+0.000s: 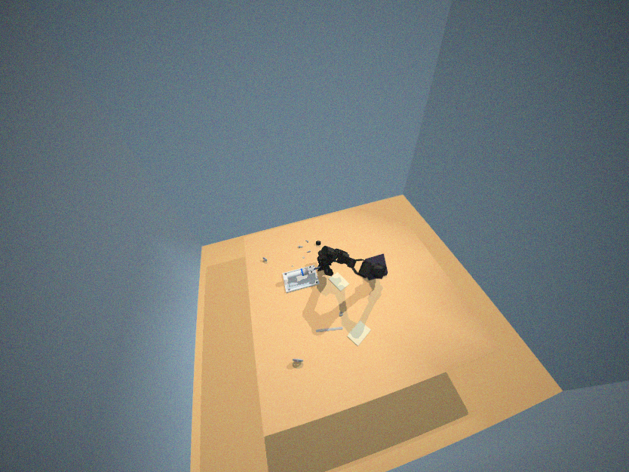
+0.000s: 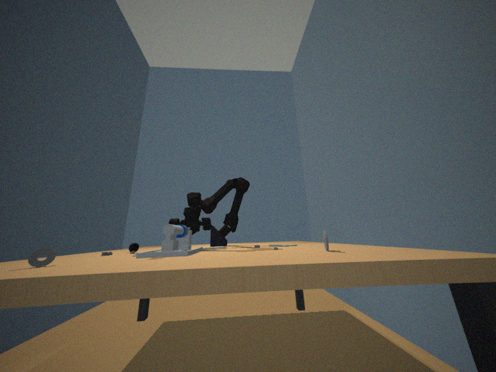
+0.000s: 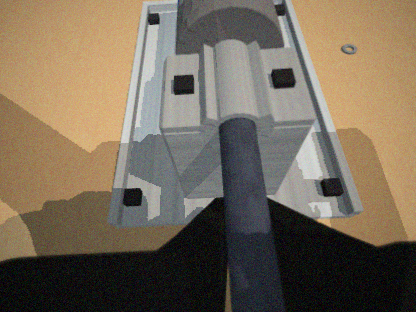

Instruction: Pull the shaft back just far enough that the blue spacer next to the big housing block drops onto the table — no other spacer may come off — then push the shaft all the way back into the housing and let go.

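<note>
Dark blue-grey, the shaft point(image 3: 243, 175) is gripped between the nearly closed fingers of the end effector point(image 1: 319, 268) point(image 2: 195, 229) point(image 3: 239, 207), just outside a pale grey block point(image 3: 182, 112) through which it is passed, and the block is borne by a white-rimmed tray point(image 1: 284, 283) point(image 2: 162, 254) point(image 3: 131, 90) on the desk point(image 1: 396, 325) point(image 2: 248, 276) point(image 3: 60, 60). The blue spacer point(image 1: 302, 271) point(image 2: 184, 230) is seen around the pale cylindrical assembly, raised above the tray, though its exact seating cannot be told. Beyond the tray's edge, a small grey ring point(image 3: 343, 49) is seen lying flat.
</note>
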You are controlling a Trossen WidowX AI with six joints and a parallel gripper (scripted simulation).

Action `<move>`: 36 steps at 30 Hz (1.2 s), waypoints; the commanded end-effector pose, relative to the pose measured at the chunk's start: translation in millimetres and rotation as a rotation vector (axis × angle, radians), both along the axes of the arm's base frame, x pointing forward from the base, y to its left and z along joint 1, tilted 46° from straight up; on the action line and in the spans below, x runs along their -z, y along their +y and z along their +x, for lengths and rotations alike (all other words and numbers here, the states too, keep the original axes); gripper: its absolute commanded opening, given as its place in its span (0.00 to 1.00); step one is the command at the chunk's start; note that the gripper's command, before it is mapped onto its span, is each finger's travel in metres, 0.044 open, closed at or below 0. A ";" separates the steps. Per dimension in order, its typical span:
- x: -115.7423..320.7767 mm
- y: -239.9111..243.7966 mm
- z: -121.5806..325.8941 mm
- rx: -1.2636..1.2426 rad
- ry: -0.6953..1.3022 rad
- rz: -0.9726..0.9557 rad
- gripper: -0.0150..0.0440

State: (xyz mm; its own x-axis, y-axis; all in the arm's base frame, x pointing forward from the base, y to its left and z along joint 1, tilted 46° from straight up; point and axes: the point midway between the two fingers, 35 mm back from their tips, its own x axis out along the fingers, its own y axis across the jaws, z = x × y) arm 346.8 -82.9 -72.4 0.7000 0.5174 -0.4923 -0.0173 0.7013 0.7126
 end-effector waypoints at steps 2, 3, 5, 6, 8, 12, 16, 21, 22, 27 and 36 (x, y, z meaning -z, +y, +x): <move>-0.2 0.5 -1.4 -0.003 -0.002 0.000 0.25; -0.2 0.5 -1.5 -0.003 -0.002 0.000 0.25; -0.2 0.5 -1.7 -0.003 -0.002 0.000 0.25; -0.2 0.5 -1.8 -0.003 -0.002 0.000 0.25; -0.2 0.5 -2.1 -0.003 -0.002 0.000 0.25; -0.2 0.5 -2.6 -0.003 -0.002 0.000 0.25; -0.2 0.5 -3.0 -0.003 -0.002 0.000 0.25; -0.1 0.5 -3.6 -0.003 -0.001 0.000 0.25; -0.1 0.5 -3.7 -0.003 -0.001 0.000 0.25; -0.1 0.4 -4.3 -0.003 -0.001 0.000 0.25; -0.1 0.4 -5.4 -0.003 -0.001 0.000 0.25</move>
